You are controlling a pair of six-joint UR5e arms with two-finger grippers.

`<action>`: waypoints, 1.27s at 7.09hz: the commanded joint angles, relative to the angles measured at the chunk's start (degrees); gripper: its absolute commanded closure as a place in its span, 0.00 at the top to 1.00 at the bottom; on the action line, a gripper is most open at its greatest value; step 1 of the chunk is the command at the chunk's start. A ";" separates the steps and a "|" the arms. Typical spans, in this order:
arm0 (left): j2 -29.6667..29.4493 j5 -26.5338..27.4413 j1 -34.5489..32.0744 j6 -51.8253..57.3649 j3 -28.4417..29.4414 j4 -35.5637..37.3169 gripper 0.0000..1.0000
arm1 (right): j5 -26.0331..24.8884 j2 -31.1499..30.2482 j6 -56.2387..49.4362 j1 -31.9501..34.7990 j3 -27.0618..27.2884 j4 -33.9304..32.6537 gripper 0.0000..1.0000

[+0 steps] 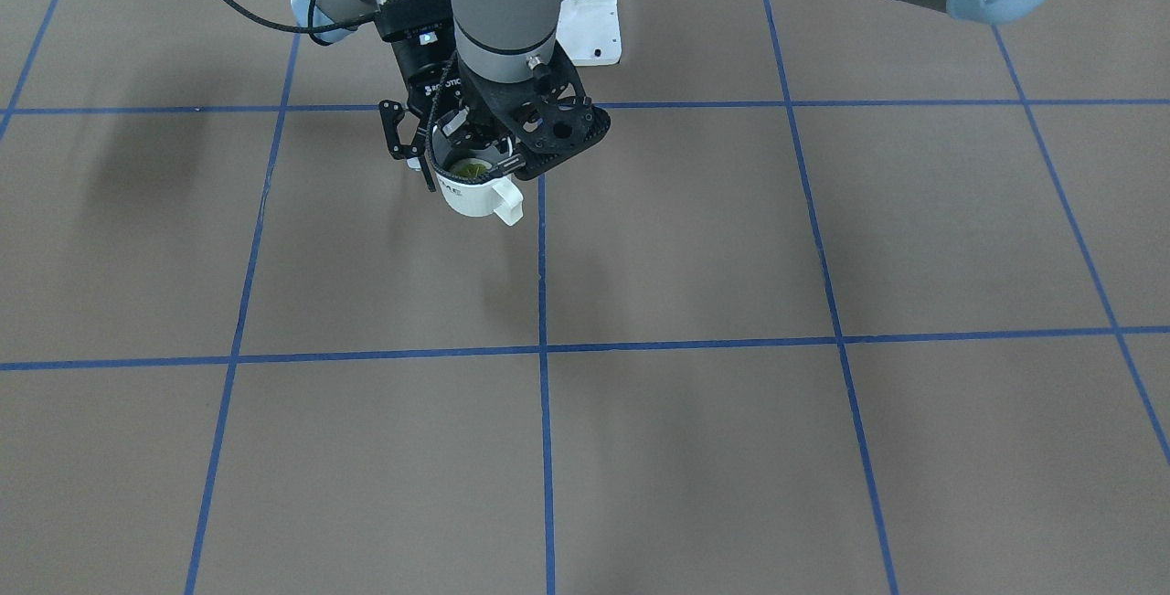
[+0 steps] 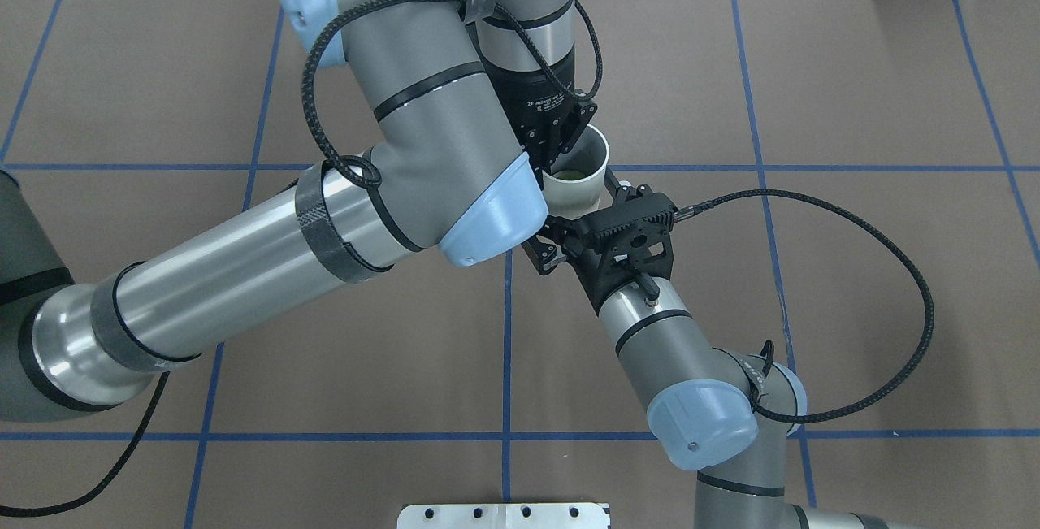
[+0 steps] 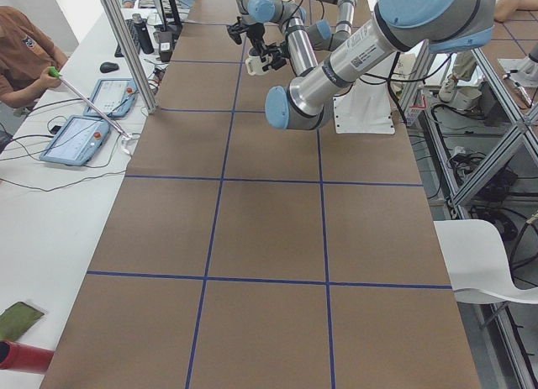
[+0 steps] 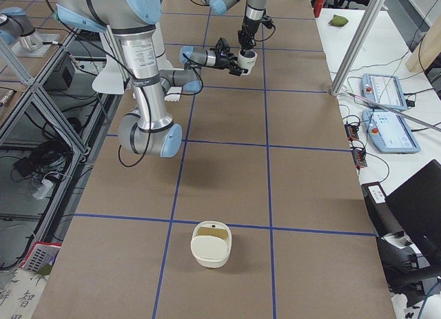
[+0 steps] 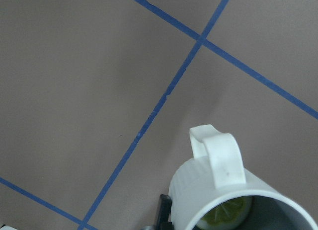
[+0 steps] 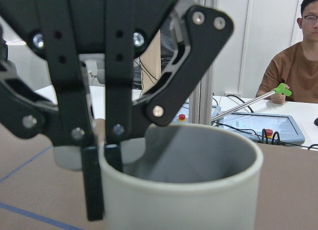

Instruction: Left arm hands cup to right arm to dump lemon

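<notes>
The cream-white cup (image 1: 471, 197) hangs upright above the table, its handle (image 5: 218, 158) pointing away from the robot. The yellow-green lemon (image 5: 226, 215) lies inside it. My left gripper (image 2: 556, 159) comes straight down and is shut on the cup's rim, with one finger (image 6: 92, 185) outside the wall and one inside. My right gripper (image 2: 578, 216), lettered ROBOTIQ, reaches in level from the robot's side. It stands open with its fingers (image 1: 428, 176) beside the cup's body. Whether they touch the cup I cannot tell.
A cream-white container (image 4: 211, 244) sits on the brown, blue-taped table (image 1: 695, 449) toward the robot's right end. A white plate (image 2: 504, 515) lies at the robot's base. A seated person (image 6: 293, 66), tablets (image 3: 76, 137) and a metal post (image 3: 126, 44) stand across the table.
</notes>
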 commanded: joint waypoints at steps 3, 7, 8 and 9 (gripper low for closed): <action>0.03 -0.01 0.83 -0.16 -0.02 0.00 0.00 | -0.01 -0.01 -0.08 -0.10 -0.09 0.00 0.98; -0.06 -0.01 1.18 -0.16 -0.02 0.00 0.00 | -0.54 -0.19 -0.08 -0.10 -0.27 0.09 0.91; -0.06 -0.01 1.18 -0.16 -0.02 0.00 0.00 | -0.54 -0.19 0.01 -0.10 -0.27 0.00 0.88; -0.15 -0.01 1.18 -0.16 -0.02 0.00 0.00 | -0.54 -0.19 -0.08 -0.18 -0.27 0.00 0.78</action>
